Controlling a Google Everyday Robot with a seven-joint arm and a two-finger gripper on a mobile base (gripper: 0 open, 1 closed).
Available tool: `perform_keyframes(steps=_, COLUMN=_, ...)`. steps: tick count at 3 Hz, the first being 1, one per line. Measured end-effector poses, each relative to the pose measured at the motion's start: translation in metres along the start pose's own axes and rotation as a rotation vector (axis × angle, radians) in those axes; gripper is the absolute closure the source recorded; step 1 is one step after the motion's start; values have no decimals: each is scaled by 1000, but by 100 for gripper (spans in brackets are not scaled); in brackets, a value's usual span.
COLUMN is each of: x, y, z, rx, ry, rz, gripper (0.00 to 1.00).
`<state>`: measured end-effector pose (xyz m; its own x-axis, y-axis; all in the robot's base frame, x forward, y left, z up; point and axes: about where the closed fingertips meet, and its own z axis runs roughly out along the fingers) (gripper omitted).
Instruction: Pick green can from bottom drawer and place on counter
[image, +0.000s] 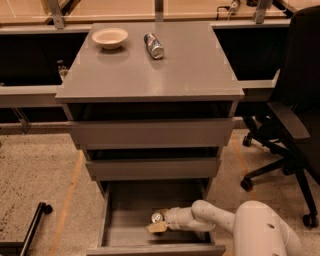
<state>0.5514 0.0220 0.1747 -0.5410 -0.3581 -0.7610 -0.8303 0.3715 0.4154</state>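
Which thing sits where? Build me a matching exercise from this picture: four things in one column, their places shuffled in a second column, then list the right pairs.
Things:
1. bowl
2. blue-and-silver can
3. green can
4. office chair

Places:
A. inside the bottom drawer, beside the end effector
B. off to the right of the counter
C. lying on its side at the counter's rear middle
D. at the counter's rear left

Pairs: 1-D, 2-C, 3-A, 4-B.
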Motion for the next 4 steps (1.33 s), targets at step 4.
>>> perform_keyframes(steps=4, x=-152, y=93, z=-166, rx=-58, ry=-82, rz=-114, gripper=100)
